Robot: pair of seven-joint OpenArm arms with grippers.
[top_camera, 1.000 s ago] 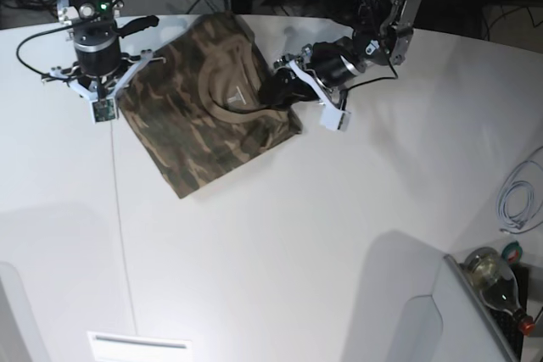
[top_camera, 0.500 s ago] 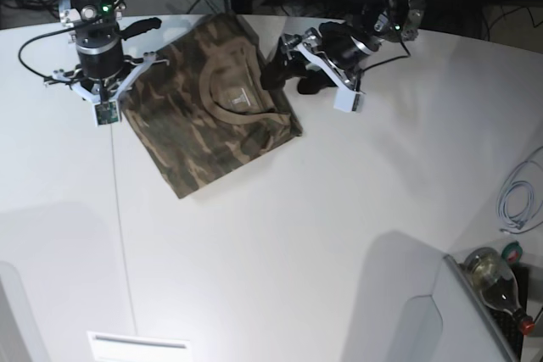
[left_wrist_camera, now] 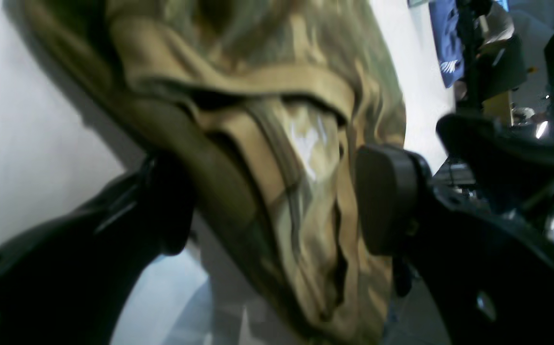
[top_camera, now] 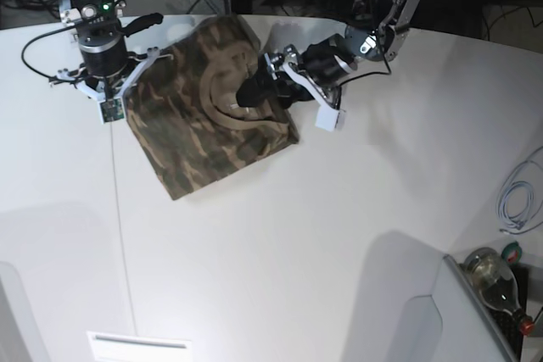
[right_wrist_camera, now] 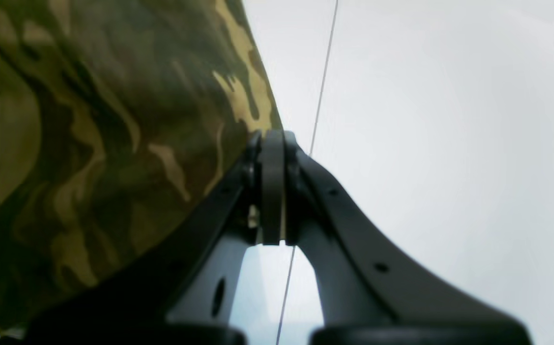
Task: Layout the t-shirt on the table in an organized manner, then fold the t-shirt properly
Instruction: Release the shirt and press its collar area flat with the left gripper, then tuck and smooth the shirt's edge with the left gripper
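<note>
The camouflage t-shirt point(top_camera: 199, 116) lies folded into a rough square on the white table point(top_camera: 280, 235), tan collar up. My left gripper point(top_camera: 265, 89) is open low over the collar. In the left wrist view, the left gripper point(left_wrist_camera: 272, 206) straddles a raised fold of the t-shirt point(left_wrist_camera: 257, 120), one of its fingers point(left_wrist_camera: 162, 206) on each side. My right gripper point(top_camera: 114, 101) sits at the shirt's left corner. Seen from the right wrist, the right gripper point(right_wrist_camera: 272, 187) is shut with the t-shirt point(right_wrist_camera: 90, 143) edge against its left finger. Whether cloth is pinched, I cannot tell.
A thin dark seam line point(top_camera: 123, 235) runs down the table from the right gripper. A white cable point(top_camera: 517, 201) lies at the right edge, with a bottle point(top_camera: 496, 281) below it. A white label point(top_camera: 140, 347) sits at the near edge. Cables and equipment crowd the far side.
The left gripper opened, pulled back off the shirt, then came down again over the collar. The shirt stayed in about the same place. The right gripper stayed shut at the corner.
</note>
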